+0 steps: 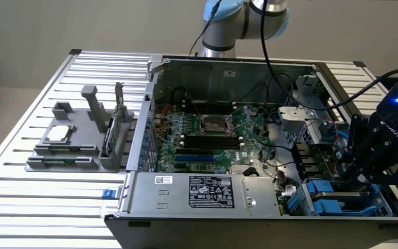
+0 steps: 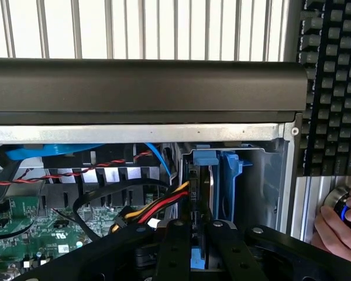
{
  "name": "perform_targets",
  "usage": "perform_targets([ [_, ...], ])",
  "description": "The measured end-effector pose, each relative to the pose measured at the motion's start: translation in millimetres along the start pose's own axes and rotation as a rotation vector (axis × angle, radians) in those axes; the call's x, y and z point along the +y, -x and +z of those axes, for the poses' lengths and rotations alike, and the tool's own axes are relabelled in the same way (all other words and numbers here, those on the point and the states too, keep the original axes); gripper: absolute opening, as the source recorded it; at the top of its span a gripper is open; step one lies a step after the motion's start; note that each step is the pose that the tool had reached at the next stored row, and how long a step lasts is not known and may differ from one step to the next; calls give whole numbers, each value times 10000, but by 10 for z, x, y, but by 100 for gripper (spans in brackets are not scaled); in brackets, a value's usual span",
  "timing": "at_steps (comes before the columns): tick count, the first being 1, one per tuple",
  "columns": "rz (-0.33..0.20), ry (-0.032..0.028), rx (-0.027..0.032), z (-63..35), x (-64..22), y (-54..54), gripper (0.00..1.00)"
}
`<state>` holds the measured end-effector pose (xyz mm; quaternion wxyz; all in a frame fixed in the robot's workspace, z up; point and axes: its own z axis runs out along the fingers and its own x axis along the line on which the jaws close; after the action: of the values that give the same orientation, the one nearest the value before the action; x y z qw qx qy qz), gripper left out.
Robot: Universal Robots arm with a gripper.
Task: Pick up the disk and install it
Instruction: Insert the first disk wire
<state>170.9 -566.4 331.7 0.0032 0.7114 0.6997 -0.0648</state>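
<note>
- One disk stands on edge between the gripper fingers, its blue frame at the far end; it sits in the drive bay at the case corner, just beside a second blue frame in the next slot.
- One gripper; its two black fingers stand narrow, clamped on the disk's sides; in the exterior view the gripper hangs over the blue bays at that view's right.
- One open case on a slatted table; one motherboard inside with one bare CPU socket.
- One silver power supply in front; its black label carries white print too small to read; a smaller white sticker beside it.
- The arm's black head carries white lettering, "ROBOTIQ"; one blue light glows on it.
- One grey fixture on the table at the exterior view's left, holding one small silver chip.
- Cables crowd the bay: one red-yellow-black bundle, one red-black twisted pair, one blue cable; the bundle runs right up to the disk.
- One hand on a round button by a black keyboard.
</note>
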Motion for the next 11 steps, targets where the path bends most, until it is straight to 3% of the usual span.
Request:
perform_targets([
  [7, -1, 0, 10, -1, 0, 0, 18],
  [9, 0, 0, 8, -23, -2, 2, 31],
  [11, -1, 0, 7, -66, -5, 6, 31],
])
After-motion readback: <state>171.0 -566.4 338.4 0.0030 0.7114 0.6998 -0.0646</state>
